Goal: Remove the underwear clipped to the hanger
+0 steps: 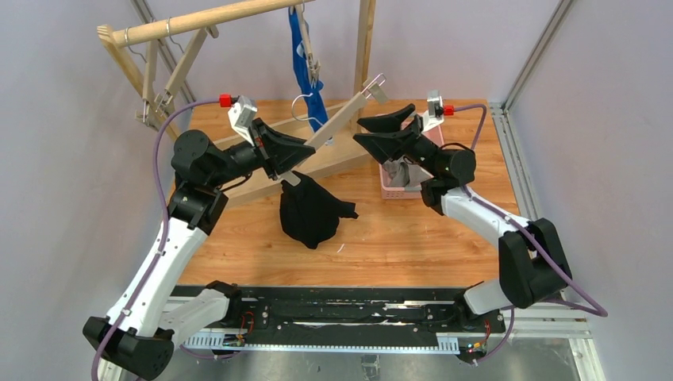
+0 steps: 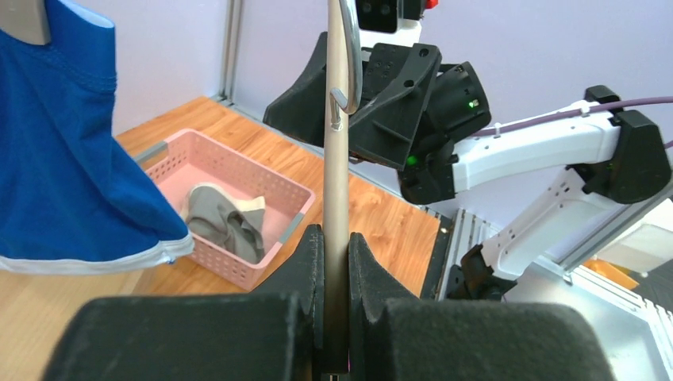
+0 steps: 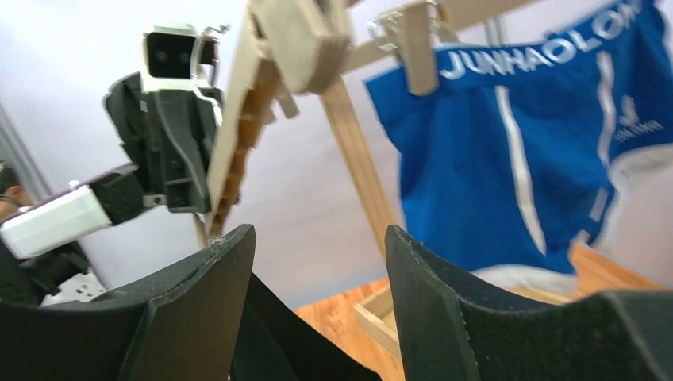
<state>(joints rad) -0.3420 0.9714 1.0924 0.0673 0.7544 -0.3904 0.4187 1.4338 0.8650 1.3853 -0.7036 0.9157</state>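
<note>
Wooden hanger sits pinched in the left claw, black underwear hanging from its clip, and the right claw stands spread nearby.

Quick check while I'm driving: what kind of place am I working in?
Most likely a robotics lab cell staged for laundry, not a home: a wooden tabletop boxed in by plain walls and aluminium framing, with a wooden drying rack, a clip hanger and a pink basket as props.
</note>
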